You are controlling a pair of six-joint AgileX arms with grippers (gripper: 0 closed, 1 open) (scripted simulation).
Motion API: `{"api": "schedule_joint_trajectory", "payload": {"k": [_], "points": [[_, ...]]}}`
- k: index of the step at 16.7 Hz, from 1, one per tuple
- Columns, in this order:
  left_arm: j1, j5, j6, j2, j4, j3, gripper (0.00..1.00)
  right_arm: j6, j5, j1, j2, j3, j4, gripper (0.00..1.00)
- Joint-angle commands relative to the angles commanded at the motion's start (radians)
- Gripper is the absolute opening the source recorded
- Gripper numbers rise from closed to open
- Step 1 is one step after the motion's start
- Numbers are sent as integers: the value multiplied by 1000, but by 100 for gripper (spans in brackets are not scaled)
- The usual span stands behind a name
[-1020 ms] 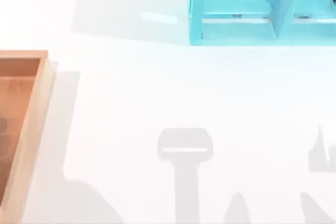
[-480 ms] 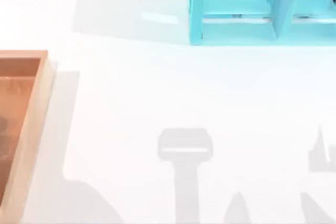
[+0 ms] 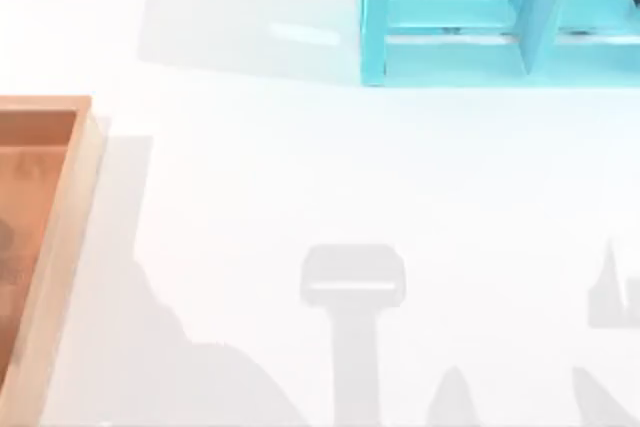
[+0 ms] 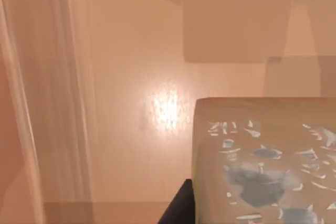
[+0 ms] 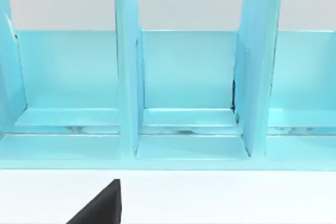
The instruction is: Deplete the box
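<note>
Left gripper is working inside the box; right one is facing the shelf.

At the table's [image 3: 330,177] 9 o'clock edge, the box [image 3: 62,237] is lying. The left gripper [image 4: 178,212] is hanging over its orange-brown floor, close beside a tan block with grey-blue flecks [image 4: 262,161]; I cannot tell its grip. The right gripper [image 5: 100,207], grip also impossible to tell, is pointing at the cyan shelf unit [image 3: 500,17], which is standing far at 1 o'clock.

Rendered sim tabletop (plain white table [image 3: 400,167], cyan shelf [image 3: 450,37])
</note>
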Motion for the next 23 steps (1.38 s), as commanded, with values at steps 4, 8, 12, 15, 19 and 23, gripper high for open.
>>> {"api": "schedule_joint_trajectory", "payload": {"k": [4, 8, 12, 15, 19, 23], "points": [[-1, 0, -1, -33, -181, 139, 0, 0, 0, 0, 0, 0, 0, 100], [-6, 0, -7, -69, -243, 190, 0, 0, 0, 0, 0, 0, 0, 100], [-4, -1, -7, -65, -240, 187, 0, 0, 0, 0, 0, 0, 0, 100], [-64, -4, -68, -48, -214, 189, 0, 0, 0, 0, 0, 0, 0, 100], [-259, -10, -255, -7, -138, 192, 0, 0, 0, 0, 0, 0, 0, 100], [-513, -11, -510, 44, -50, 181, 0, 0, 0, 0, 0, 0, 0, 100]]}}
